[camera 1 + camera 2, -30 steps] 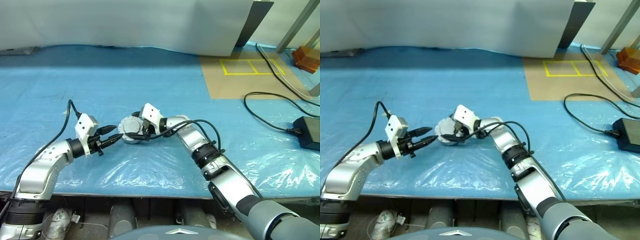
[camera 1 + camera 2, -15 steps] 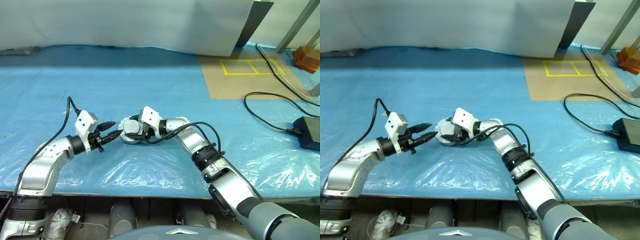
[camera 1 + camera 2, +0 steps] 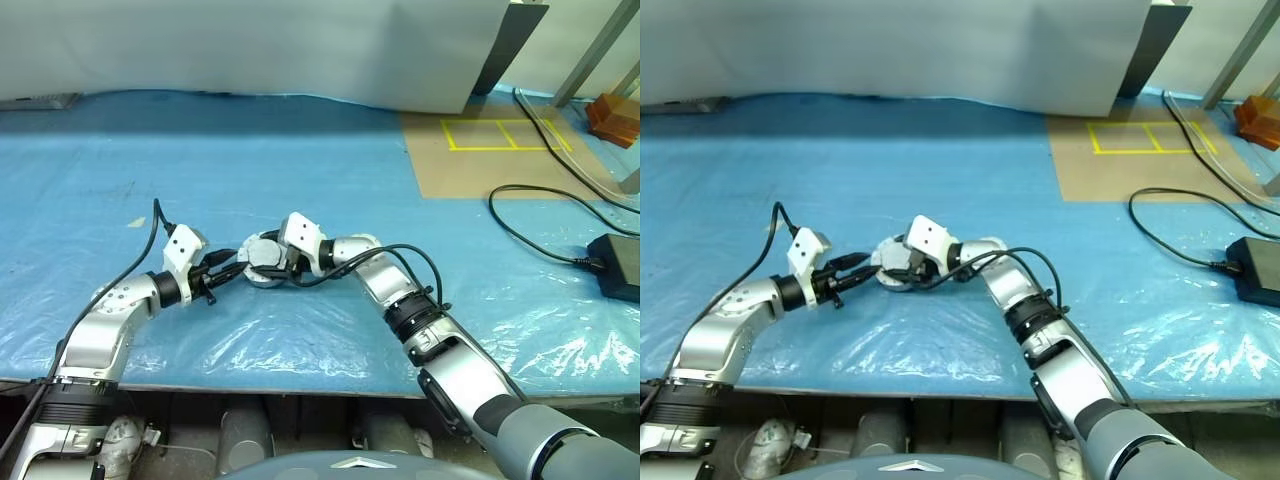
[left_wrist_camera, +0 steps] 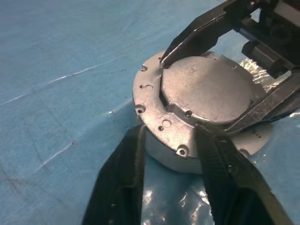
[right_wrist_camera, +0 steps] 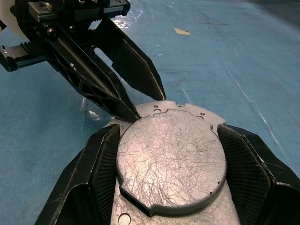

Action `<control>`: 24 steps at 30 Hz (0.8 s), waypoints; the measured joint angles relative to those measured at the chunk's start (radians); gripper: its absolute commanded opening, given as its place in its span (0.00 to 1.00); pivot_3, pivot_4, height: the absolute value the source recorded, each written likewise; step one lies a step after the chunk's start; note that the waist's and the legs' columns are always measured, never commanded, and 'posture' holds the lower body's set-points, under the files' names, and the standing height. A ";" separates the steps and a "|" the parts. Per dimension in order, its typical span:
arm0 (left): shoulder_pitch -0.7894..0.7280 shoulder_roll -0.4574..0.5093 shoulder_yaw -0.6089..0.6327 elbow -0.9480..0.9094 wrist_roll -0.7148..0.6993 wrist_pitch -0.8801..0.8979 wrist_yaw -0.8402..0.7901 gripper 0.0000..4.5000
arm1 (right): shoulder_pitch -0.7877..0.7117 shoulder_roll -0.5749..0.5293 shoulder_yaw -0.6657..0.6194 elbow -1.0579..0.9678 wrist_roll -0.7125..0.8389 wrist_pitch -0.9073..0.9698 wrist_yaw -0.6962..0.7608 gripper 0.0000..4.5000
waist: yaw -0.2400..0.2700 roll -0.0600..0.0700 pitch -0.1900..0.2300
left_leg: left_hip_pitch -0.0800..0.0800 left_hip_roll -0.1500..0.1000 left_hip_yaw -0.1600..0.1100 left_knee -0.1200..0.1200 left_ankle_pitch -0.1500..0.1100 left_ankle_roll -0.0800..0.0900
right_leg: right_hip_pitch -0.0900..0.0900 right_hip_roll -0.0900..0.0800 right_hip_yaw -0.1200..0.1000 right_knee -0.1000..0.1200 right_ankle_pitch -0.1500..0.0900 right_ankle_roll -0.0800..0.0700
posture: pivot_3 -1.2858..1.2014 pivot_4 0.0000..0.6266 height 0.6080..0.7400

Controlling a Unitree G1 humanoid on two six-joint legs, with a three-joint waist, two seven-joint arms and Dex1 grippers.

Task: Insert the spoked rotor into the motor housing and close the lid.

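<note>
The motor housing (image 4: 165, 151) stands on the blue sheet with the lid (image 5: 171, 159) lying on top of it, plain face up. My right gripper (image 5: 168, 130) reaches in from the right and is shut on the lid's raised round face, one finger on each side. My left gripper (image 4: 171, 133) comes from the left. Its fingers (image 4: 126, 173) stand a little apart, with their tips at the housing's near rim. In the head views the housing (image 3: 262, 277) sits between the two grippers. The spoked rotor is hidden.
A blue plastic sheet (image 3: 300, 170) covers the table, crinkled near the front edge. A brown board with yellow tape squares (image 3: 490, 150) lies at the back right. A black cable (image 3: 530, 232) and power brick (image 3: 615, 265) lie at the right, an orange object (image 3: 612, 115) beyond.
My left gripper has moved in to the housing's rim and its fingers have narrowed. The right gripper has closed in on the lid and stayed in place.
</note>
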 measured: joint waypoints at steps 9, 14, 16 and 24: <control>-0.001 -0.023 -0.019 0.003 0.003 -0.033 -0.021 0.00 | 0.003 -0.004 0.004 0.001 0.000 -0.009 -0.003 0.66 | 0.003 0.000 0.000 | 0.001 0.000 0.000 0.000 0.000 0.000 | 0.001 -0.001 0.000 0.000 0.000 0.000 | 0.52 0.24 1.00; -0.004 -0.036 -0.008 0.010 -0.003 -0.037 -0.019 0.00 | 0.006 -0.004 0.004 0.001 0.000 -0.014 -0.005 0.66 | 0.003 0.000 0.000 | 0.001 0.000 0.000 0.000 0.000 0.000 | 0.001 -0.001 0.000 0.000 0.000 0.000 | 0.52 0.24 1.00; -0.009 -0.036 -0.010 0.022 0.006 -0.053 -0.020 0.00 | 0.007 -0.004 0.005 0.001 0.000 -0.016 -0.007 0.66 | 0.002 0.000 0.000 | 0.001 0.000 0.000 0.000 0.000 0.000 | 0.001 -0.001 0.000 0.000 0.000 0.000 | 0.52 0.24 1.00; -0.019 -0.005 -0.073 0.061 0.106 -0.177 -0.028 0.00 | 0.011 -0.002 0.008 -0.001 0.002 0.005 -0.012 0.73 | 0.003 0.004 -0.003 | 0.005 -0.001 0.000 -0.002 0.000 0.000 | 0.005 -0.001 0.000 -0.002 0.000 0.000 | 0.52 0.24 1.00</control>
